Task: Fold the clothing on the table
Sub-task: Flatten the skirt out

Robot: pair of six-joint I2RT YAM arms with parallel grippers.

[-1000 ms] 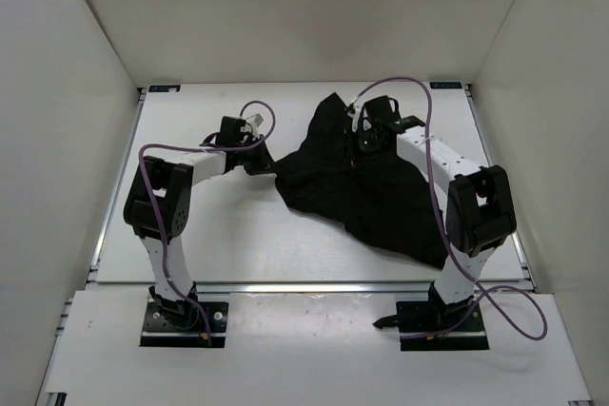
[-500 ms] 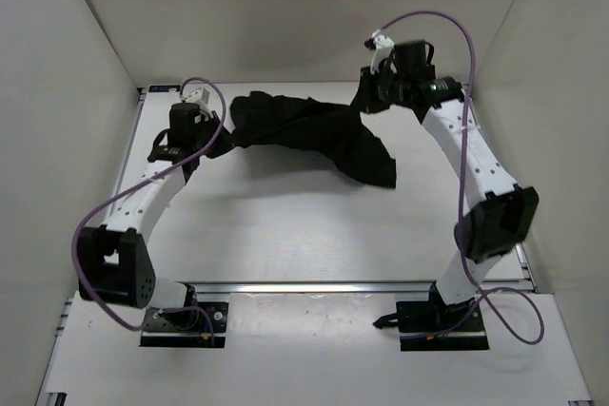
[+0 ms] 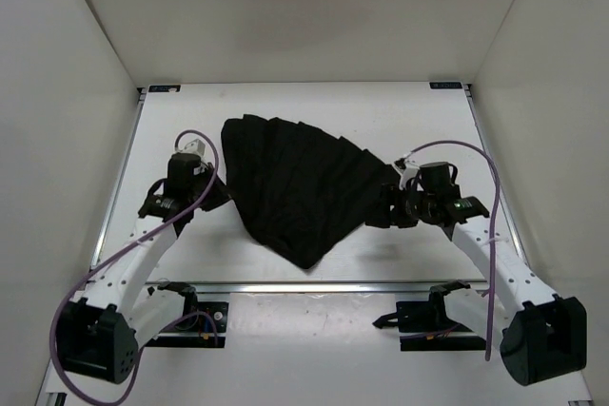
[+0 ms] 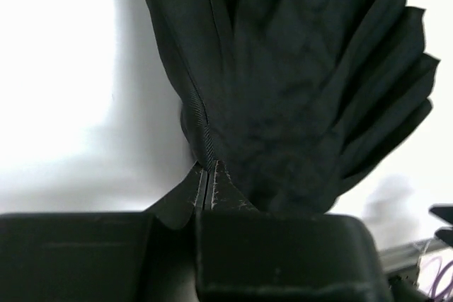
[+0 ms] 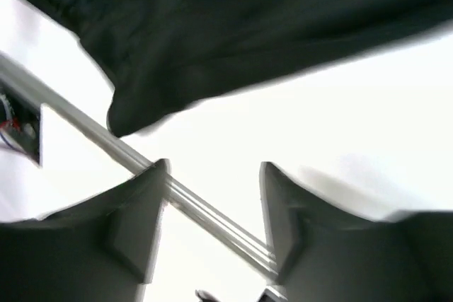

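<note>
The left gripper (image 3: 217, 199) is squeezed shut. Its two fingers (image 4: 226, 192) pinch the left edge of the clothing (image 3: 295, 187), and from the left wrist you can see the black cloth caught right at the tips. The right gripper (image 3: 388, 211) has its fingers apart, about half way. There is nothing between them. From the right wrist you can see only white table and a metal rail in the gap, and the cloth lies just past the tips. This gripper sits just beside the right corner of the clothing. The clothing is black with long folds. It lies spread out like a fan in the middle of the table (image 3: 400, 121), between the two grippers. Its wide side is at the back and its point is near the front edge. The table is white and flat. A thin metal rail (image 3: 314, 286) runs along its near edge, and the point of the cloth is close to it. Plain white walls (image 3: 285, 7) stand at the left, right and far sides. Purple cables (image 3: 476, 149) loop over both arms.
</note>
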